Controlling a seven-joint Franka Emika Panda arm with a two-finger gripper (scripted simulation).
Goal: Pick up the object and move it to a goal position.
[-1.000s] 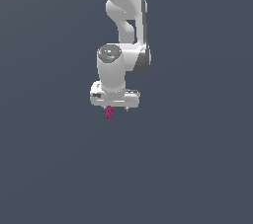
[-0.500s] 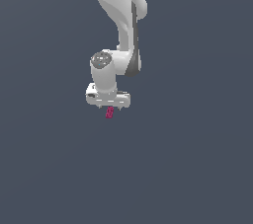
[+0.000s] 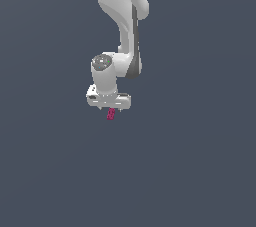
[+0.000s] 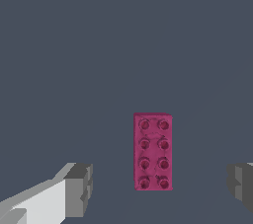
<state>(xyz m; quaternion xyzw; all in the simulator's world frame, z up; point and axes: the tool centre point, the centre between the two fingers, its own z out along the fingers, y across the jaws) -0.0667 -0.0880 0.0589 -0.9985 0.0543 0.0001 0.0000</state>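
Gripper (image 3: 109, 106) with fingers (image 4: 79, 188) spread wide, grasping nothing, magenta studded block (image 4: 152, 151) lying between the fingertips, untouched by either, just below the tool on grey surface (image 3: 190, 161)

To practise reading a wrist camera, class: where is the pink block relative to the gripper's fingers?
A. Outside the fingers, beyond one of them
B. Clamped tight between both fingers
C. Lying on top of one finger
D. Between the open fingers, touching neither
D: in the wrist view the block sits in the gap between the fingers, with clear floor showing on both sides, so the gripper is open and not yet gripping.
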